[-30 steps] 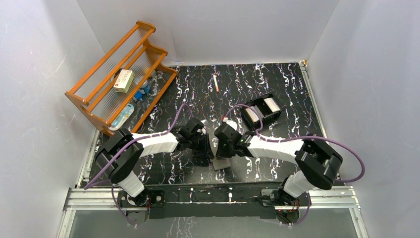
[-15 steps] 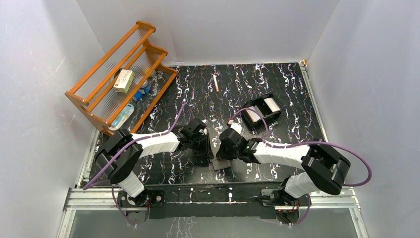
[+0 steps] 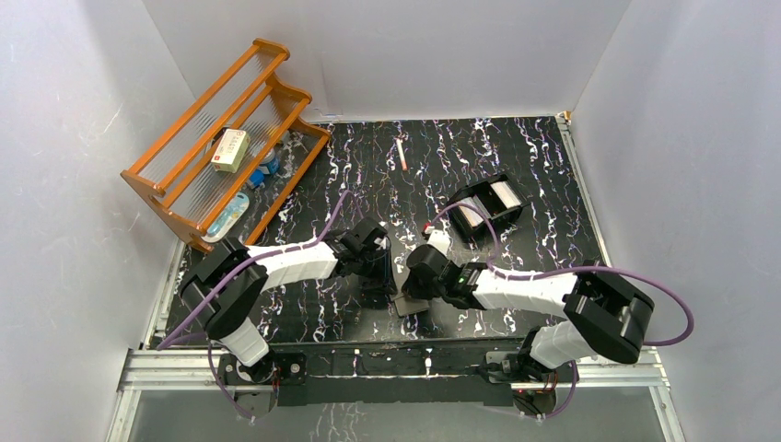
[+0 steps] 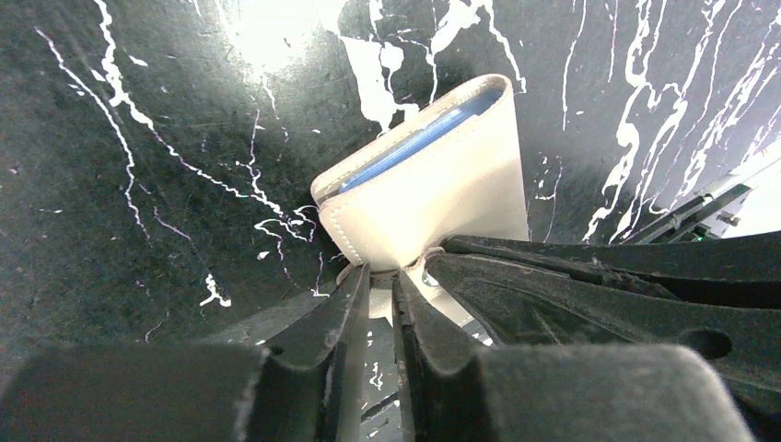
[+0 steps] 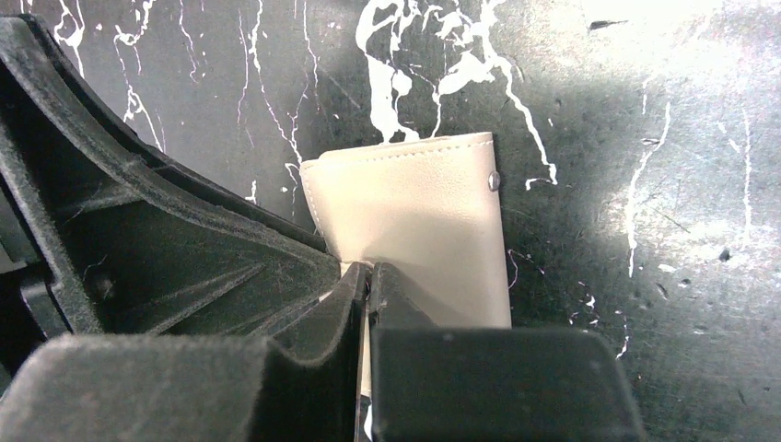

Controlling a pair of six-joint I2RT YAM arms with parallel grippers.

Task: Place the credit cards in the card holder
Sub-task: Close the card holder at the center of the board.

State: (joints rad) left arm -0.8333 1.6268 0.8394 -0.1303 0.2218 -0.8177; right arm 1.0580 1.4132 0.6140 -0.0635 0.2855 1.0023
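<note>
Step in hand: you are working on opening the card holder [image 4: 433, 184]; no card is going in yet, so the task is only getting under way

Card holder: it is lying folded on the surface [image 3: 534, 157] close to the near edge, between the two arms; its pale outside is facing up and a strip of blue lining is showing along one edge

Left fingers [image 4: 355, 304]: they are standing almost closed with only a slit between them; a sliver of pale material is showing in that slit, so they are apparently pinching the holder's near edge

Right fingers [image 5: 391, 290]: they are pressing nearly together on the holder's edge from the other side; whether they are gripping one flap or both, you cannot tell from here

Credit cards [image 3: 503, 193]: the white ones are sitting in the black tray [image 3: 485, 187], well apart from the holder, further back on the right; neither grip is carrying one

Next move: you are likely needing to part the flaps, one grip anchoring while the other is lifting; then one arm should be letting go and reaching for a card
</note>
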